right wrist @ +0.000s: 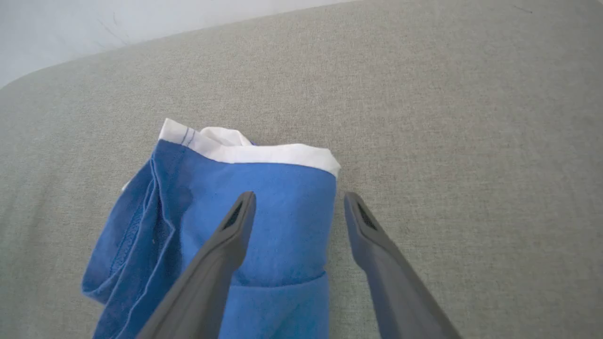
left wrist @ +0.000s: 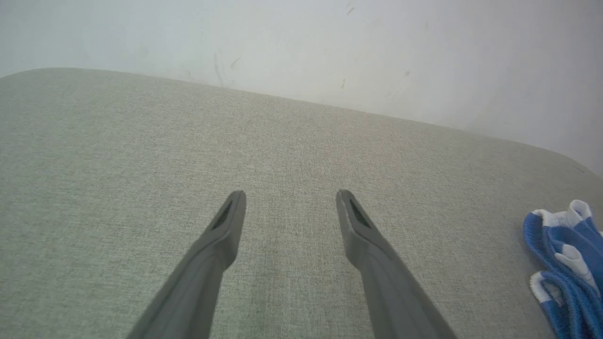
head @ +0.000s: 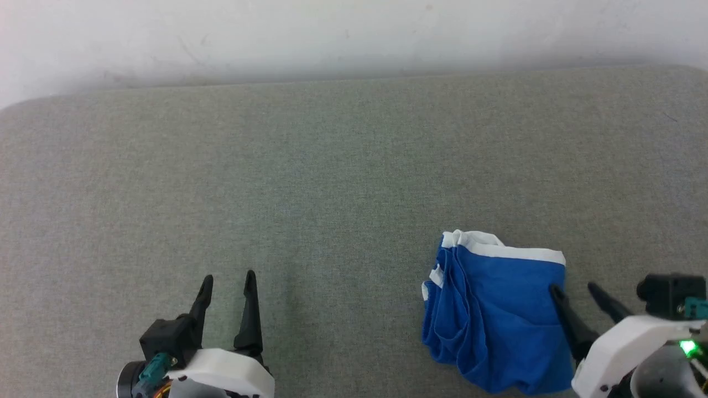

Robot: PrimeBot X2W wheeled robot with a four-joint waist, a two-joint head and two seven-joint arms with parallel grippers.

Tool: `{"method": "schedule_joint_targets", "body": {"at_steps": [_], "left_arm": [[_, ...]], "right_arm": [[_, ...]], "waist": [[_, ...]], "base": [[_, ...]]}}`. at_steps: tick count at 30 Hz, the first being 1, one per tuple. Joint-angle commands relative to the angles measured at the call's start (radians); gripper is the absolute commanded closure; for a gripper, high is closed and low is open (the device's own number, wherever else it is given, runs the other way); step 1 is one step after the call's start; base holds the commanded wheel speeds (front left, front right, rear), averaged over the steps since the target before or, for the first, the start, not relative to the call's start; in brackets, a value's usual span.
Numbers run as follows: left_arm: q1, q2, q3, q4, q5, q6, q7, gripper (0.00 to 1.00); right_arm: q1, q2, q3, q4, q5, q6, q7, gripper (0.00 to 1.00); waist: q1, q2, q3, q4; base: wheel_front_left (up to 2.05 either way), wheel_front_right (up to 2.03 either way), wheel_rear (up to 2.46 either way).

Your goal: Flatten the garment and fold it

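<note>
There is one blue garment (head: 498,315) with white bands, one grey-green fabric surface (head: 332,166), one pale wall (head: 332,33), and two grippers, the left gripper (head: 228,275) and the right gripper (head: 571,286), each with two dark fingers (head: 250,315).

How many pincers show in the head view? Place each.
2. Left pincer open, lower left; right pincer open at the edge of the blue shorts, lower right.
</note>
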Motion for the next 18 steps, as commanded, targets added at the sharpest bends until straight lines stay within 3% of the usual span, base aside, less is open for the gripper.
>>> {"method": "schedule_joint_targets", "body": {"at_steps": [1, 15, 16, 17, 18], "left_arm": [[-0.001, 0.005, 0.001, -0.008, 0.003, 0.004, -0.005, 0.00], [-0.030, 0.037, -0.003, -0.030, 0.006, 0.000, 0.026, 0.00], [-0.031, 0.038, -0.005, -0.032, 0.008, 0.000, 0.026, 0.00], [-0.033, 0.038, -0.007, -0.035, 0.010, 0.001, 0.026, 0.00], [-0.034, 0.038, -0.009, -0.037, 0.013, 0.001, 0.025, 0.00]], "right_arm": [[0.015, 0.003, -0.001, 0.011, 0.019, -0.001, -0.010, 0.00], [-0.064, 0.003, 0.011, 0.308, 0.072, -0.001, -0.040, 0.00], [-0.074, 0.003, 0.016, 0.327, 0.080, -0.001, -0.037, 0.51], [-0.084, 0.003, 0.018, 0.345, 0.088, -0.001, -0.038, 0.87], [-0.093, 0.003, 0.022, 0.358, 0.084, -0.001, -0.040, 1.00]], "waist": [[0.0000, 0.0000, 0.005, -0.003], [0.0000, 0.0000, 0.030, 0.031], [0.0000, 0.0000, 0.030, 0.032], [0.0000, 0.0000, 0.030, 0.032], [0.0000, 0.0000, 0.029, 0.033]], "base": [[0.00, 0.00, 0.00], [0.00, 0.00, 0.00], [0.00, 0.00, 0.00], [0.00, 0.00, 0.00], [0.00, 0.00, 0.00]]}}
